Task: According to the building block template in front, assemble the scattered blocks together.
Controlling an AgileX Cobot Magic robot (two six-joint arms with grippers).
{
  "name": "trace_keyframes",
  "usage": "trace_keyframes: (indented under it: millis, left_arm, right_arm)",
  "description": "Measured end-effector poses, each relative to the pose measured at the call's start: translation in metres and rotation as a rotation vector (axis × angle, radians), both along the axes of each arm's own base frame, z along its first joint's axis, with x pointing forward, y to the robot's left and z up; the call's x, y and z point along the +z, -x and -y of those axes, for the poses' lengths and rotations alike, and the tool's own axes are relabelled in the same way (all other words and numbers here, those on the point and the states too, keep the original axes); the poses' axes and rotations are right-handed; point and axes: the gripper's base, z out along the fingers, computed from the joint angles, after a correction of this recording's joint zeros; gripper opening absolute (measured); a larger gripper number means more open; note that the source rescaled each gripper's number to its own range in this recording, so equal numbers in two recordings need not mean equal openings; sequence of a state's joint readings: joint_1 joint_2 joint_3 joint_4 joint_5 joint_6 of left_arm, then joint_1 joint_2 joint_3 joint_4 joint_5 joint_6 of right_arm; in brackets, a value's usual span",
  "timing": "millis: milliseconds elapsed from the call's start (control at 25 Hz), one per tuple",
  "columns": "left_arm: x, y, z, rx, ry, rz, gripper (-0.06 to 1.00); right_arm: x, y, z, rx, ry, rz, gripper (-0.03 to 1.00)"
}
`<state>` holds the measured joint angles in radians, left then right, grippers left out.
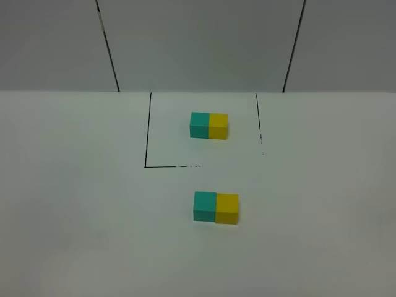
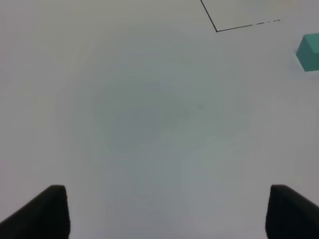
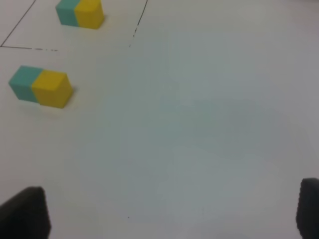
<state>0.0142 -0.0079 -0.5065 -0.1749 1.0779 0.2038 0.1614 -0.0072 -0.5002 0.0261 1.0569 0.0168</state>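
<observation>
On the surface (image 1: 74, 216), the teal block (image 1: 205, 206) touches the yellow block (image 1: 227, 208), below the outlined template pair (image 1: 208, 125). Left claw (image 2: 162, 211) and right claw (image 3: 172, 211) both released, holding nothing

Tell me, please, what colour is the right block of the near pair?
Yellow, clearest in the exterior high view.

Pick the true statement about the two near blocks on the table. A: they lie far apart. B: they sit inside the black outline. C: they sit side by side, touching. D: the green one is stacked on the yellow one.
C: the green block and the yellow block sit flush together, outside the black outline.
</observation>
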Motion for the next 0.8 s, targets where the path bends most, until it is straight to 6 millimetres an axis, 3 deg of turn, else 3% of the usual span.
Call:
trace_keyframes:
  millis: [800]
  left_arm:
    - [0.0000,0.0000,0.0000,0.000,0.000,0.000,0.75]
  right_arm:
    - [0.0000,-0.0002,-0.0007,-0.128,-0.014,-0.002,1.00]
